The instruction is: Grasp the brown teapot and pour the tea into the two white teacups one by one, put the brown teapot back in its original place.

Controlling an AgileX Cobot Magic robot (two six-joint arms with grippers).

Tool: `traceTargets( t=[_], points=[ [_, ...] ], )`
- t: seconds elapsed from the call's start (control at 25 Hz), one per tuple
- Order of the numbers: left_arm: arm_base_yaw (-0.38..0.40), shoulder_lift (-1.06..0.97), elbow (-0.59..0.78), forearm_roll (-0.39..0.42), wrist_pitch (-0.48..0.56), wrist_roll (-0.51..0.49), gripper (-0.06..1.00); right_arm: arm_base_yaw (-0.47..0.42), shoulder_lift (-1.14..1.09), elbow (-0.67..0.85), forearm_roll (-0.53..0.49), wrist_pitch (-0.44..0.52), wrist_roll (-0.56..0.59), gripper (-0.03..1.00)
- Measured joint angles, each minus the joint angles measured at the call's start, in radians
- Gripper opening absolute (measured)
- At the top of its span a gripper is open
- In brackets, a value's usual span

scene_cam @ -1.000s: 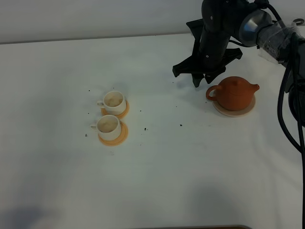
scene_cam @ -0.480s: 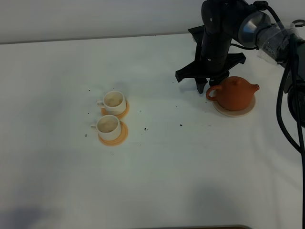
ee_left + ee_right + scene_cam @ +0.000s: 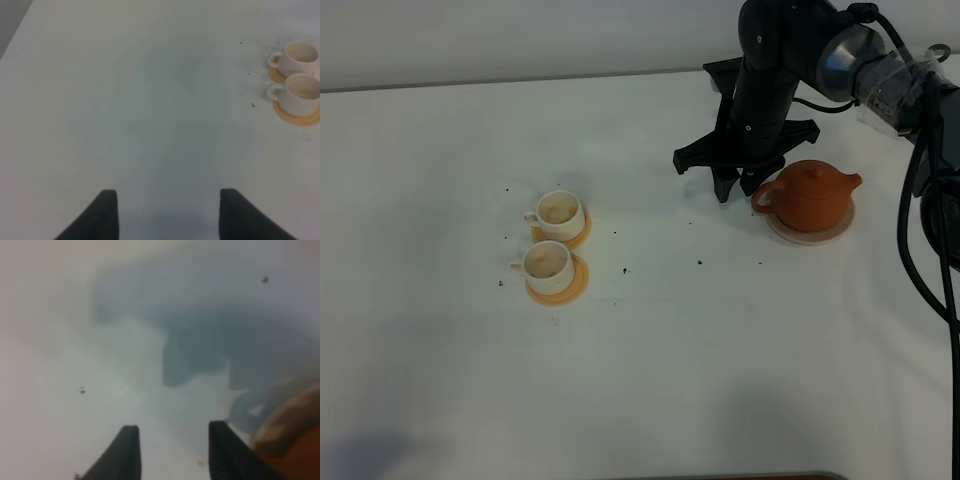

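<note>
Across the white table (image 3: 650, 380), the biggest change was the right arm (image 3: 760, 90): over the last second it had swung in towards the brown teapot (image 3: 812, 197) and then drifted back, so the right claw (image 3: 733, 190) ended just beside the loop handle, on the side towards the cups, and not around it. Its jaws stood partly open with nothing between them. I judged the grasp not yet made, and the approach would have to be lined up on the handle again. The teapot had not shifted. It sat upright on its pale round coaster (image 3: 810, 235) at the right of the table, lid on, spout pointing away from the claw, squat and smooth, probably slippery. The left claw (image 3: 167, 215) hung open and empty over bare table. Well apart from the pot, the far teacup (image 3: 558, 210) and near teacup (image 3: 548, 262) stood on orange coasters (image 3: 575, 285), insides cream-stained, with no dark tea that I could see.
</note>
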Motion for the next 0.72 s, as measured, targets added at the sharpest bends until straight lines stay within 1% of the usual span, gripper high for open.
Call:
traceTargets(
  t=[0.72],
  points=[
    [0.0,0.0,0.0,0.0,0.0,0.0,0.45,0.027,0.0,0.021,0.014,0.003,-0.012,0.32]
  ],
)
